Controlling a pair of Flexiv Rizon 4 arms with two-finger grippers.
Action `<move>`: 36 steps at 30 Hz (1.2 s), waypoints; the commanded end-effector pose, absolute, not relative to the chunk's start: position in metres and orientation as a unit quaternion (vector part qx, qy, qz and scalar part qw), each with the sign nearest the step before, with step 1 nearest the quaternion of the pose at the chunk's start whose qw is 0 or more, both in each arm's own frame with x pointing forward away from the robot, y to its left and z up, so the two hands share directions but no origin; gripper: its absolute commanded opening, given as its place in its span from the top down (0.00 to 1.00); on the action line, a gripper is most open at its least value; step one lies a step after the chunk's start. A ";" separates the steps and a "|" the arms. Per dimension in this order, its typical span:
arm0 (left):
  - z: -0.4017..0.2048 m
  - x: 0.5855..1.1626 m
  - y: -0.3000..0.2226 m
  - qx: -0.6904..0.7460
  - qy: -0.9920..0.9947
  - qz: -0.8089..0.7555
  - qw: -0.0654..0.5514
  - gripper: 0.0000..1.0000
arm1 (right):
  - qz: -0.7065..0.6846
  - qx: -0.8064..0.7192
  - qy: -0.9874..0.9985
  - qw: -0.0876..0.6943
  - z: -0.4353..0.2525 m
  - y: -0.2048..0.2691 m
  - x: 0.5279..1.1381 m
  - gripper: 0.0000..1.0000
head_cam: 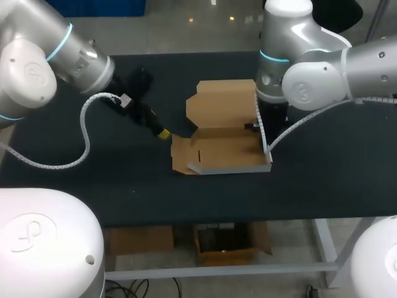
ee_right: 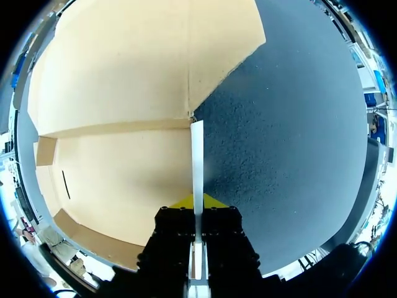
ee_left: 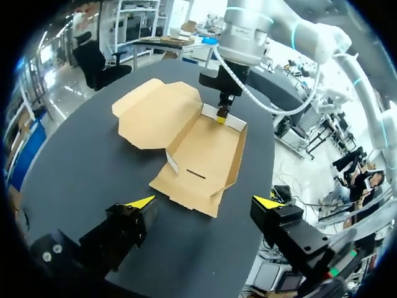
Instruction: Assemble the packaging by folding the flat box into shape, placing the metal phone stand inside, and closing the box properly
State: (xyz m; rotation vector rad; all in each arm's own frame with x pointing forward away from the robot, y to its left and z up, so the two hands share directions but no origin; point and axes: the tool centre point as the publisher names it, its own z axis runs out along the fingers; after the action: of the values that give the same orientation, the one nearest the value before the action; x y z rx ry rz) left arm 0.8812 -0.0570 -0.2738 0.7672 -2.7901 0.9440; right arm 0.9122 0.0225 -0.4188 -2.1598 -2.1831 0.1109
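Head view: cardboard box (head_cam: 223, 149) at middle of bench (head_cam: 322, 180), half-formed. Lid (head_cam: 220, 102) lies flat on far side, tray part nearer robot.

Right arm (head_cam: 310, 74) stands over box's right side. Right wrist view: right jaws clenched on upright side wall (ee_right: 197, 155), one yellow tip against each face.

Left arm (head_cam: 68, 56) comes in from left. Left jaws released, spread wide, grasping nothing, just beside box's left flap (head_cam: 180, 152). Left wrist view: box ahead of left jaws.
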 end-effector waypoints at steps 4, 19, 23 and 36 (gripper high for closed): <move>-0.296 0.874 -0.070 0.499 -0.810 0.285 0.116 0.00 | 0.036 -0.702 -0.710 0.035 -0.419 0.023 0.912 1.00; -0.300 0.876 -0.069 0.505 -0.803 0.286 0.132 0.00 | 0.036 -0.702 -0.710 0.035 -0.419 0.023 0.912 1.00; -0.301 0.877 -0.070 0.504 -0.803 0.288 0.135 0.00 | 0.036 -0.702 -0.710 0.035 -0.419 0.023 0.912 1.00; -0.330 0.877 -0.067 0.574 -0.733 0.327 0.162 0.00 | 0.036 -0.702 -0.710 0.035 -0.419 0.023 0.912 1.00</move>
State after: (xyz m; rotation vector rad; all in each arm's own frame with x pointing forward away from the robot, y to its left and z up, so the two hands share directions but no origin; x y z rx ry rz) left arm 0.8777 -0.0682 -0.3207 1.6399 -2.1034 0.9061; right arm 0.9122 0.0224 -0.4188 -2.1596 -2.1829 0.1109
